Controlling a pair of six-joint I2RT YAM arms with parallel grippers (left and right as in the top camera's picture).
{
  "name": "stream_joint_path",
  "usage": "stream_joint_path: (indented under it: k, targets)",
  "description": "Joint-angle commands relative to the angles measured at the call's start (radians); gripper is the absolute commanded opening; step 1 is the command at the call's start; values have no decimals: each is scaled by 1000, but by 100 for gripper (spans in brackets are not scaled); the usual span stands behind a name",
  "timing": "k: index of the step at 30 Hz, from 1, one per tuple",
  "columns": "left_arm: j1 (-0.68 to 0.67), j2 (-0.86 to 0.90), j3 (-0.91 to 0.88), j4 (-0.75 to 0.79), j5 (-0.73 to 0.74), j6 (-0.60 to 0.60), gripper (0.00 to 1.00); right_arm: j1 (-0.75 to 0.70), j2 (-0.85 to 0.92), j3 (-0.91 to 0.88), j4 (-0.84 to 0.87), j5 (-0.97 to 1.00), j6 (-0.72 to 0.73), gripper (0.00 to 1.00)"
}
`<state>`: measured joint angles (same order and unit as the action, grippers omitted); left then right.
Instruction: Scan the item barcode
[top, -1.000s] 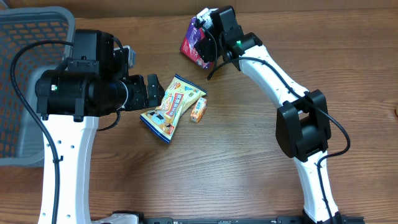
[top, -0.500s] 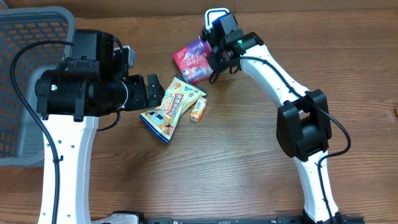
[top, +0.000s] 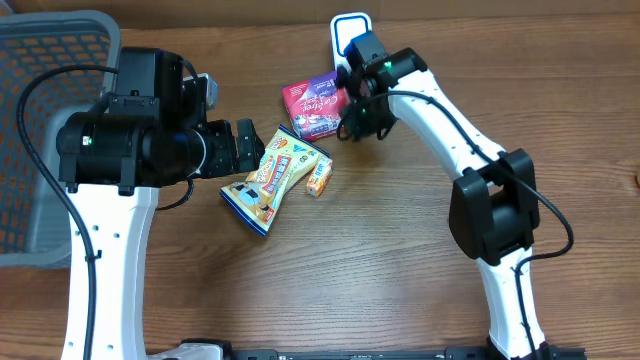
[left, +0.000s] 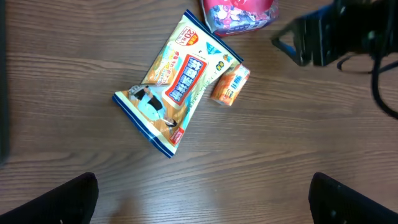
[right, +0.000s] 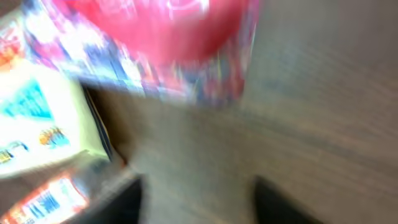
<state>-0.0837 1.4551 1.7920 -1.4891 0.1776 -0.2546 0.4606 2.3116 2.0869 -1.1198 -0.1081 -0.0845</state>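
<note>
Overhead, the red pouch (top: 314, 107) lies flat on the worktop (top: 380, 260), just beside the right gripper (top: 350, 115) and a little in front of the white scanner (top: 346, 24) at the far edge. Nothing is held up to the scanner at this moment. The right wrist view is badly blurred, but it shows the two dark fingers (right: 109, 202) standing apart with bare wood between them and the pouch ahead of them, so the right gripper looks open and holds nothing.

A yellow snack bag (top: 272, 175) and a small orange box (top: 319, 177) lie touching each other near the middle, between the two arms. The left gripper (top: 245, 148) hovers just beside the bag; in the left wrist view its fingers (left: 56, 202) are spread wide at the lower corners, empty, with the bag and box well ahead of them. A grey basket (top: 60, 20) stands at the far left.

Judging by this layout, the scanning job is under way. Whether the pouch's barcode has been read cannot be told from these pictures. The bag and the box look unhandled, so at least those two seem left to do: each needs picking up, its barcode turned to the scanner, and probably setting aside afterwards.
</note>
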Motion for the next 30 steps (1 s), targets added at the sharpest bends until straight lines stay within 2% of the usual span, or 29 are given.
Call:
stream_joint_path:
  k: [1, 5, 10, 15, 18, 21, 23, 28, 30]
  targets:
    - [-2, -2, 2, 2, -10, 8, 100, 3, -52, 9, 104, -41, 11, 72]
    - [-2, -2, 2, 2, -10, 8, 100, 3, -25, 8, 251, -42, 16, 71]
    - [-2, -2, 2, 2, -10, 8, 100, 3, 53, 8, 373, -43, 98, 64]
    - [-2, -2, 2, 2, -10, 8, 100, 3, 121, 8, 401, -40, 116, 66]
    - [-2, -2, 2, 2, -10, 8, 100, 3, 156, 8, 401, -24, 122, 72]
    - [-2, -2, 2, 2, -10, 8, 100, 3, 175, 8, 382, -25, 124, 70]
    - [-2, -2, 2, 2, -10, 8, 100, 3, 178, 8, 362, -25, 141, 59]
    - [-2, -2, 2, 2, -10, 8, 100, 3, 175, 9, 315, -29, 195, 4]
    - [-2, -2, 2, 2, -10, 8, 100, 2, 167, 9, 296, -37, 225, 4]
